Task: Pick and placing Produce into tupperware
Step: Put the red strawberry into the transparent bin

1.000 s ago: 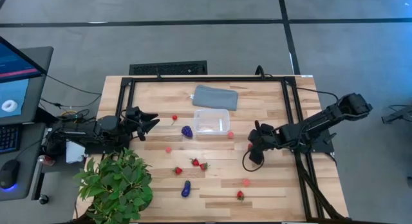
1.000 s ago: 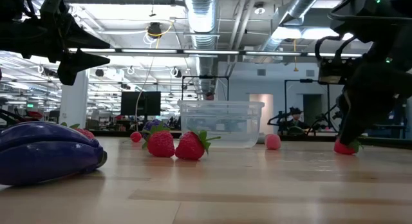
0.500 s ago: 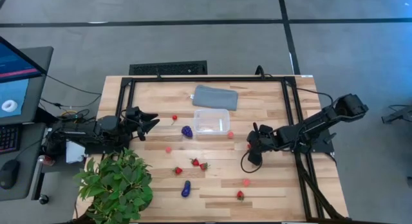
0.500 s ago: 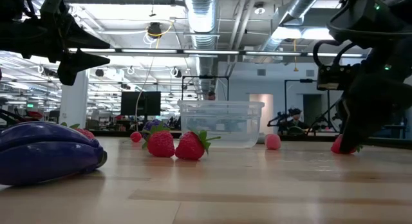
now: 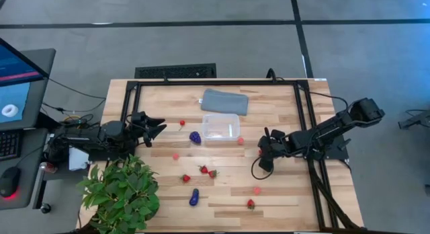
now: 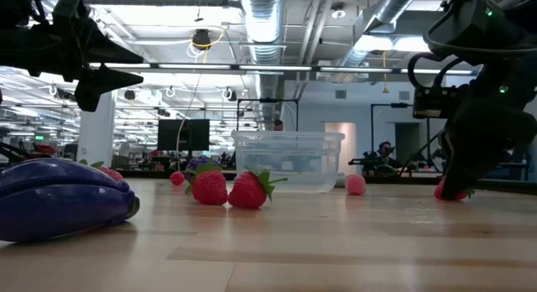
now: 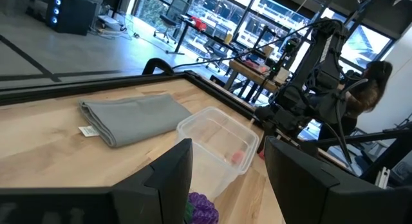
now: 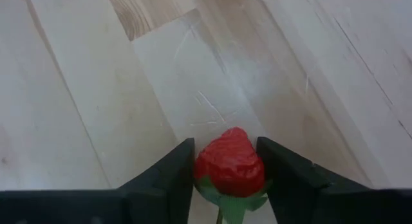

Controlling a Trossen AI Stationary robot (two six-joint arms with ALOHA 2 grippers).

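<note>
Two arms work this wooden table [image 5: 282, 103]. At its right side the right gripper [image 8: 228, 169] is down at the surface with both fingers pressed against a red strawberry [image 8: 230, 165], clamped on it (green top toward the wrist). In the high view that gripper [image 5: 263, 153] sits near the table's right rail, a short way right of the clear box [image 5: 221, 126], with bare wood between the two. A pinkish bit [image 5: 240, 140] lies just beside the box's near right corner, and a purple piece [image 5: 195, 136] lies just beside its left wall. The box stands near the table's middle, close below the grey pad [image 5: 224, 101], which lies toward the far edge.

The left gripper [image 5: 156, 129] hovers over the table's left edge with its fingers [image 7: 168, 179] apart and nothing between them. More fruit is scattered toward the near edge: three strawberries [image 5: 207, 171], another purple piece [image 5: 194, 197], one strawberry [image 5: 250, 204] by the front. A leafy plant [image 5: 124, 193] overhangs the near left corner.
</note>
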